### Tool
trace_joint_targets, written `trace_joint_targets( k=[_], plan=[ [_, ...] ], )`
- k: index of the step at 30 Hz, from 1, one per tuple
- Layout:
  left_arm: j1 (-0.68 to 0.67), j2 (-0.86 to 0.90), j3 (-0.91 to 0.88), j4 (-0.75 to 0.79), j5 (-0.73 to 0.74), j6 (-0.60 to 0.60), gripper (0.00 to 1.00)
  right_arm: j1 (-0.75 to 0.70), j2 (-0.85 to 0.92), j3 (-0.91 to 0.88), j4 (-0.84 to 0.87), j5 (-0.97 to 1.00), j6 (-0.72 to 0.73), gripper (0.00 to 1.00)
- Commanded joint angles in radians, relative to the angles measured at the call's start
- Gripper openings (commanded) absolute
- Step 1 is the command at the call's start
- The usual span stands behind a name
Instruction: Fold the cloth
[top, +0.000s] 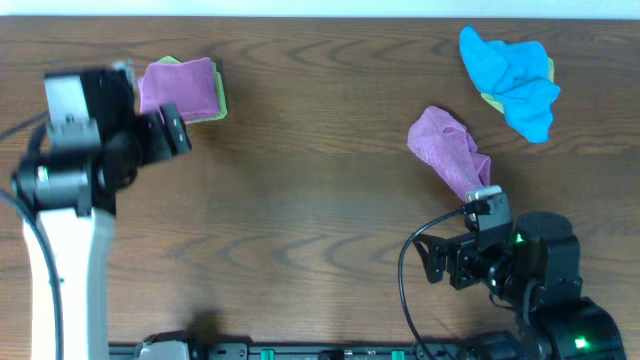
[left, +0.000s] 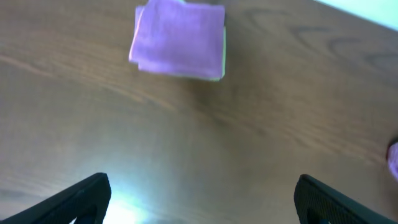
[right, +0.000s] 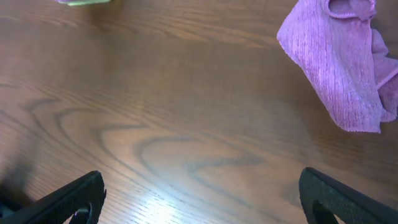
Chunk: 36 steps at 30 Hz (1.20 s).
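Observation:
A crumpled purple cloth (top: 450, 150) lies unfolded on the wooden table, right of centre; it also shows in the right wrist view (right: 339, 62) at the upper right. My right gripper (top: 436, 262) (right: 202, 202) is open and empty, just in front of that cloth and apart from it. A folded purple cloth (top: 180, 88) rests on a folded green cloth (top: 222, 105) at the far left. In the left wrist view the folded purple cloth (left: 180, 37) is ahead of my left gripper (left: 202, 205). My left gripper (top: 178, 128) is open and empty.
A crumpled blue cloth (top: 512, 78) lies on a yellow-green cloth (top: 492, 102) at the far right. The dark wooden table (top: 300, 200) stretches between the two arms. A black cable (top: 405, 290) loops beside the right arm.

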Motion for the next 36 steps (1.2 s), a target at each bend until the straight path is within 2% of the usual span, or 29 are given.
trace_joint_targets(
  k=[1, 9, 17, 26, 36],
  plan=[
    [-0.003, -0.122, -0.140, 0.029, -0.018, 0.036, 0.96, -0.007, -0.003, -0.003, -0.002, -0.003, 0.008, 0.99],
    [-0.003, -0.520, -0.550, 0.136, -0.020, 0.129, 0.95, -0.007, -0.003, -0.003, -0.002, -0.003, 0.008, 0.99],
    [-0.003, -0.814, -0.826, 0.204, -0.024, 0.160, 0.96, -0.007, -0.003, -0.003, -0.002, -0.003, 0.008, 0.99],
    [-0.003, -1.031, -1.033, 0.223, -0.101, 0.159, 0.95, -0.007, -0.003, -0.003, -0.002, -0.003, 0.008, 0.99],
    [-0.003, -1.170, -1.131, 0.178, -0.108, 0.159, 0.95, -0.007, -0.003, -0.003, -0.002, -0.003, 0.008, 0.99]
  ],
)
